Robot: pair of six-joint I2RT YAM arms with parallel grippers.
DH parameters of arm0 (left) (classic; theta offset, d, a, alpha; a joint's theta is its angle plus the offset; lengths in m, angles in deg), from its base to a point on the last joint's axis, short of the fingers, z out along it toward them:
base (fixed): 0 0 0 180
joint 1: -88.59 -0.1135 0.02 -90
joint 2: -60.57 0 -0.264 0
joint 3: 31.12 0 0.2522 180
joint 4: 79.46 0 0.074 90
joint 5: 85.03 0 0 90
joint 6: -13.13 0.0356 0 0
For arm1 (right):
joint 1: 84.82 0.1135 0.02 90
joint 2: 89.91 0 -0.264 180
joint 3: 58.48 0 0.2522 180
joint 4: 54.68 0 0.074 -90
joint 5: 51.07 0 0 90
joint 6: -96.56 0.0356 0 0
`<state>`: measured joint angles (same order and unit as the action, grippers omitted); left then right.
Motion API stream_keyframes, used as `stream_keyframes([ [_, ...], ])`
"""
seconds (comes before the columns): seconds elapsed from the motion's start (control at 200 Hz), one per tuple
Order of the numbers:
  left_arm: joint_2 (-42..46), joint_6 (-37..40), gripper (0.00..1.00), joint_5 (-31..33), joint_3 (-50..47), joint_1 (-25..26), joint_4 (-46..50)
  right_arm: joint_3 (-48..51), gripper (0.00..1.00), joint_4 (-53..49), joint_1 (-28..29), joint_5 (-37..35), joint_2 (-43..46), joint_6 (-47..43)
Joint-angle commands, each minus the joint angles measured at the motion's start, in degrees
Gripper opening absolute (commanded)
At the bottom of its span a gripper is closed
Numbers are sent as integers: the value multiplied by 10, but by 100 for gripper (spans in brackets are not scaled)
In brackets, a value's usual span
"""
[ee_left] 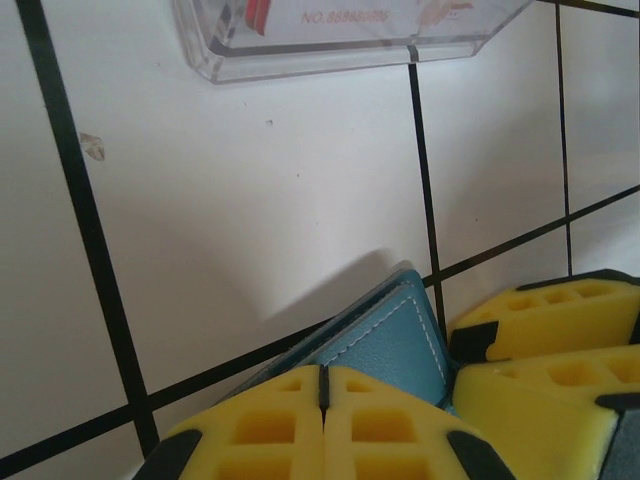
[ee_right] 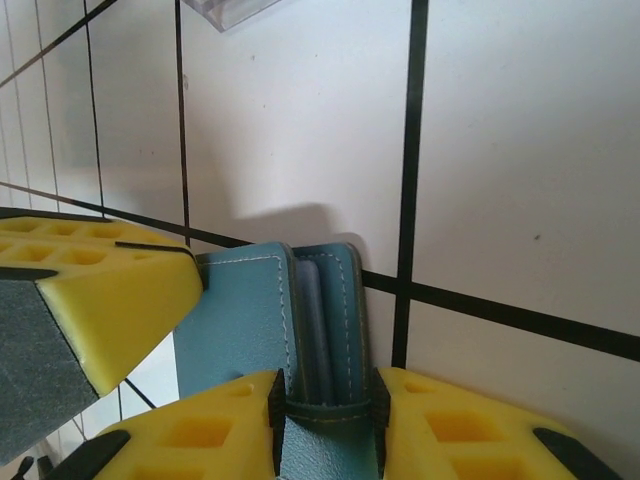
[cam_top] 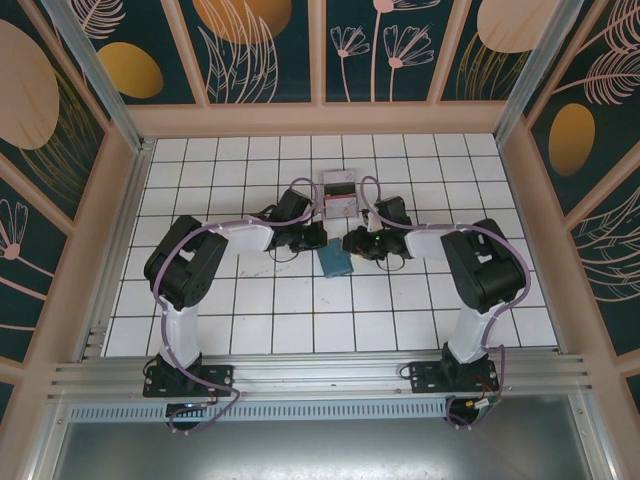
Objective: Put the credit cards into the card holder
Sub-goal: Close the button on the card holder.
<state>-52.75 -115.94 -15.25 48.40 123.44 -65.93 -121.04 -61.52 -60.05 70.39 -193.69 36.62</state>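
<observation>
Teal card holder (cam_top: 336, 263) sits mid-table on the white tiled floor (cam_top: 250, 300), well apart from the side walls (cam_top: 118, 190) and the near rail (cam_top: 320, 372). There is bare tile to its near side and out to both flanks. R gripper (ee_right: 325, 412) has its jaws part-way open around the holder's edge, w/ the stitched leaves and inner layers loose btwn the yellow fingers (ee_right: 200, 435). L gripper (ee_left: 323, 388) has its pads pressed fully together right over the holder's corner (ee_left: 395, 340); can't tell if it pinches a flap. The holder's far edge looks raised a bit, w/ a shadow on the tile behind it. The two grippers crowd in from either side, fingers just beside each other, so little room is left btwn them. A clear plastic tray (ee_left: 330, 55) w/ the credit cards (ee_left: 258, 14) lies just beyond the holder, w/ a strip of bare tile btwn. In the top view the tray is btwn the two wrists on the far side.
</observation>
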Motion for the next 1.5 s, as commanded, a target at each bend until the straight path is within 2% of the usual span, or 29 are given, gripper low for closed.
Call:
stream_keyframes([
  [0.0,-19,-10,1,17,-4,7,11,-23,32,-39,34,-23,-18,-28],
  [0.49,-3,-27,0,9,-34,12,-13,-34,32,-54,87,-115,-36,-26],
  [0.571,27,-13,6,18,-24,11,6,-33,32,-60,85,-123,-41,-27],
  [0.761,88,14,28,43,18,7,77,-30,32,-59,84,-130,-50,-27],
  [0.991,133,14,30,56,-51,-15,98,-30,31,-62,83,-135,-55,-28],
  [1.221,122,-20,32,-10,-130,-15,21,-30,31,-55,82,-129,-58,-26],
  [1.496,69,-51,30,-66,-135,-13,-56,-26,31,-44,83,-112,-55,-23],
])
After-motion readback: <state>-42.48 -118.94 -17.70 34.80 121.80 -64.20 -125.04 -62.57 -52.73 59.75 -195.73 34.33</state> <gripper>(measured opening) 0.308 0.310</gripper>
